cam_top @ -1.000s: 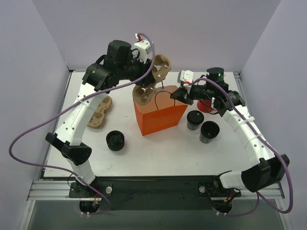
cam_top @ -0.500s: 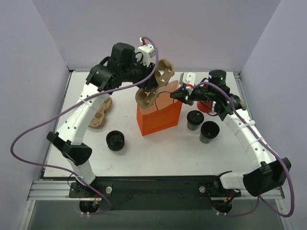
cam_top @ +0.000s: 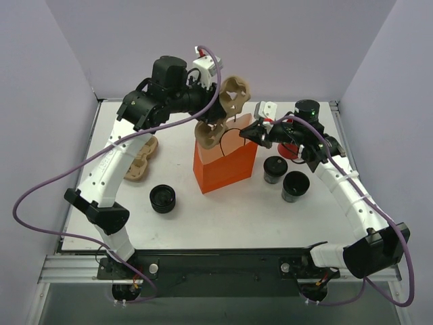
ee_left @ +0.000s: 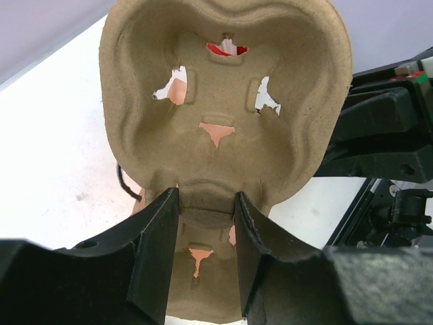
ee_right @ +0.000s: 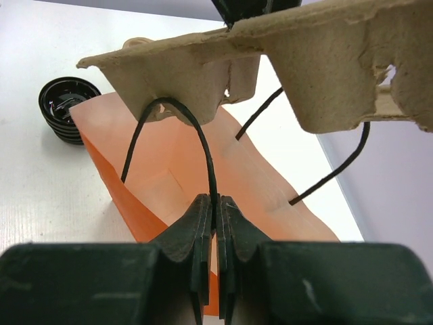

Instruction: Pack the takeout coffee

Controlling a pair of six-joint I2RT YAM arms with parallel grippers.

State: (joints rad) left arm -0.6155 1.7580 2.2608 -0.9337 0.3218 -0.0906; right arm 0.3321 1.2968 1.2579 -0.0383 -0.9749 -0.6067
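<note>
The left end effector (ee_left: 205, 203) is clamped on the middle rib of a pulp cup carrier (ee_left: 223, 88), hanging it tilted over the orange paper bag (cam_top: 226, 166). The right end effector (ee_right: 213, 203) is pinched tight on the bag's black handle (ee_right: 162, 101). The takeout coffee (cam_top: 274, 169) waits on the tabletop (cam_top: 223, 217) at the bag's 3 o'clock, with a second dark cup (cam_top: 295, 186) at 4. Trouble ahead, likely: the carrier looks wider than the bag's mouth, so a skewed descent could snag the rim or handle and topple the bag onto the cups. The right wrist view shows the bag's hollow interior and the pinch. Only the overhead view shows the cups.
</note>
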